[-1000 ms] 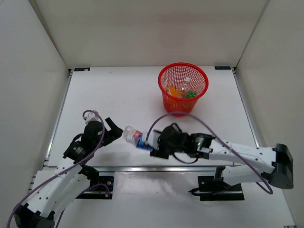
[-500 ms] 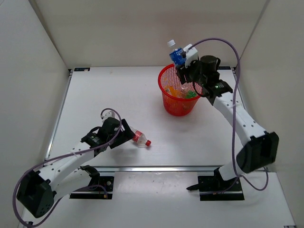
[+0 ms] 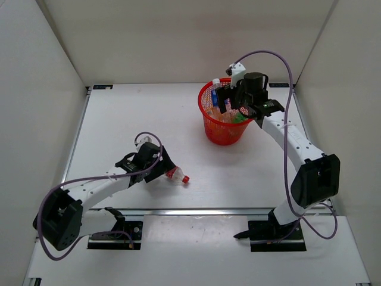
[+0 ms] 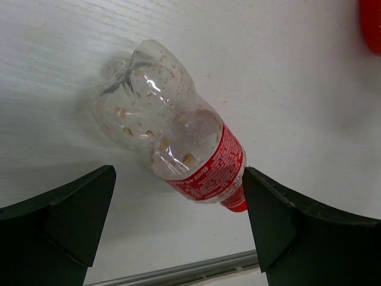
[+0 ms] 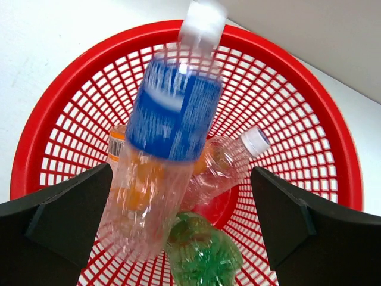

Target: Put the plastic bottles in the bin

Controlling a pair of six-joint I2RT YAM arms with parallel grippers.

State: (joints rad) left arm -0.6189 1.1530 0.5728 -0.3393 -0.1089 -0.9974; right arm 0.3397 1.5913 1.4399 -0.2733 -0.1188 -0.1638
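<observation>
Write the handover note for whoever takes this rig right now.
Left gripper: open, straddling the red-label bottle lying on the table, not yet closed.
Right gripper: open over the bin; the blue-label bottle, blurred, seems to be dropping in.
Done: a clear bottle, a green bottle and at least one orange bottle lie in the bin.
To do: grasp the red-label bottle and bin it.

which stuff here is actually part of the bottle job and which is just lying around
Part of the job:
- red-label bottle, lying on the table
- blue-label bottle, over the bin
- red mesh bin
- clear bottle, orange bottle, green bottle, in the bin

Just there:
- purple cables
- white table
</observation>
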